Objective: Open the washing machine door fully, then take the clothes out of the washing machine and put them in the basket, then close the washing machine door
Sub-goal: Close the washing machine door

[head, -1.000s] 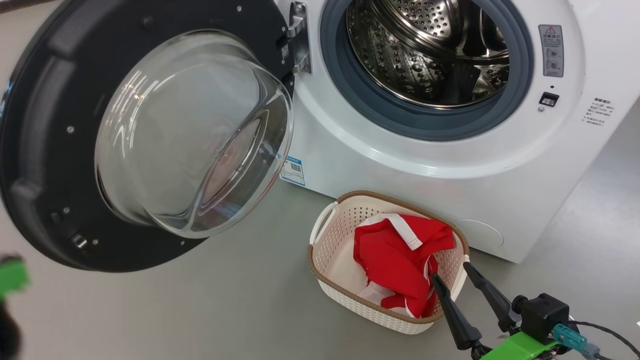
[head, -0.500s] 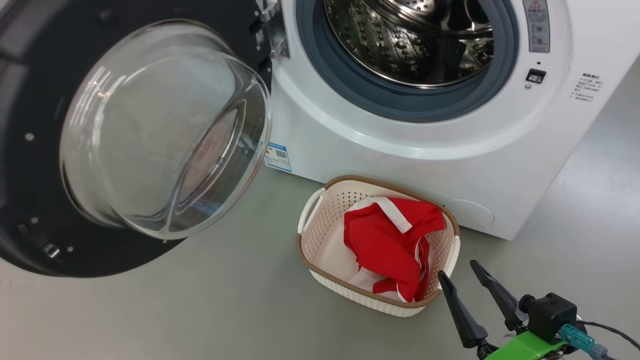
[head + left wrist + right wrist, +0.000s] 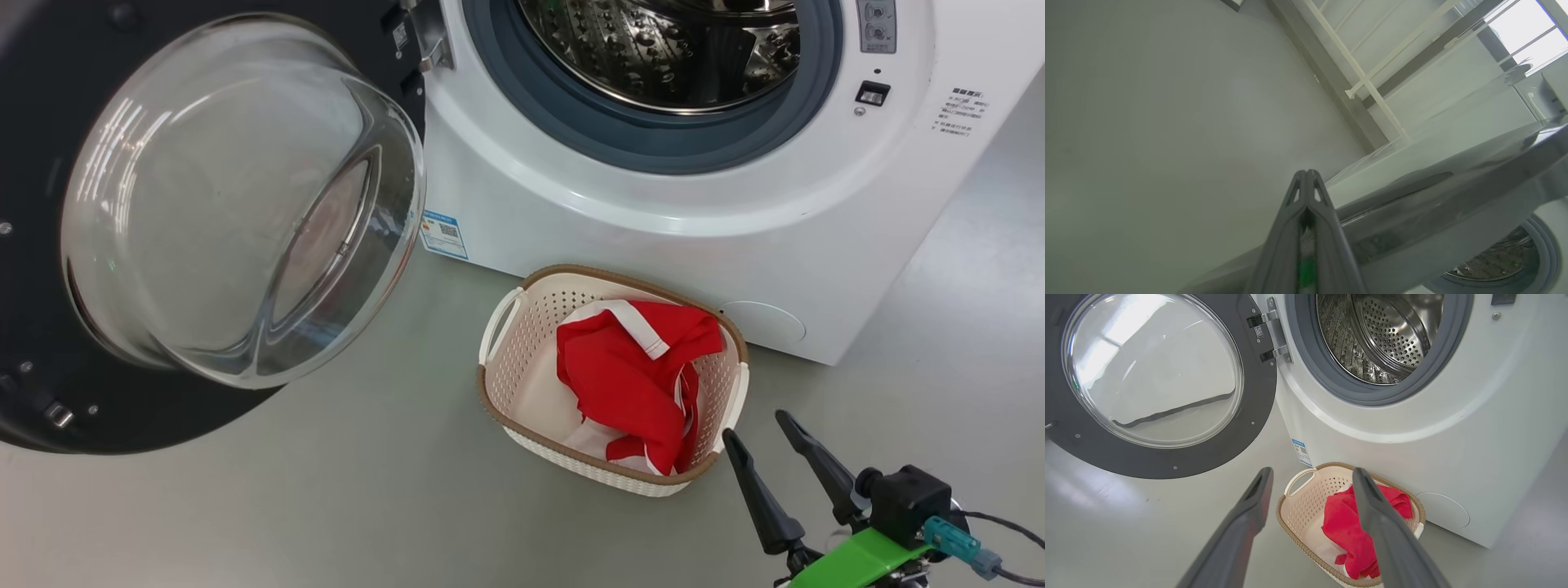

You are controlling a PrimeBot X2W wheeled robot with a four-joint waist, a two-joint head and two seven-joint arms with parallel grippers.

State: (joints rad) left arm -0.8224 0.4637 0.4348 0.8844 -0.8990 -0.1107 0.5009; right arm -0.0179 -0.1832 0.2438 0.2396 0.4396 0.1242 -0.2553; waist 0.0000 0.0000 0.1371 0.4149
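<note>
The washing machine door (image 3: 33, 367) stands swung wide open to the left, its glass bowl (image 3: 237, 196) bulging toward me. The white washing machine (image 3: 653, 237) shows a bare steel drum (image 3: 1384, 339). On the floor before it sits the basket (image 3: 490, 408), holding the red clothes (image 3: 629, 376) with white trim. My right gripper (image 3: 754, 426) hovers open just right of the basket, nothing between its fingers; in its own view, the right gripper (image 3: 1312, 471) frames the basket (image 3: 1282, 506) and clothes (image 3: 1343, 526). My left gripper (image 3: 1306, 173) is shut and empty beside the door's outer rim (image 3: 1433, 196).
Grey floor (image 3: 326, 506) spreads in front of and to the right of the machine. A white railing and a wall (image 3: 1372, 81) rise beyond the door in the left wrist view.
The head camera has shifted, so the whole scene sits higher and further left. My right gripper has drawn back from the basket's rim, still open. A green arm part at the left edge has gone.
</note>
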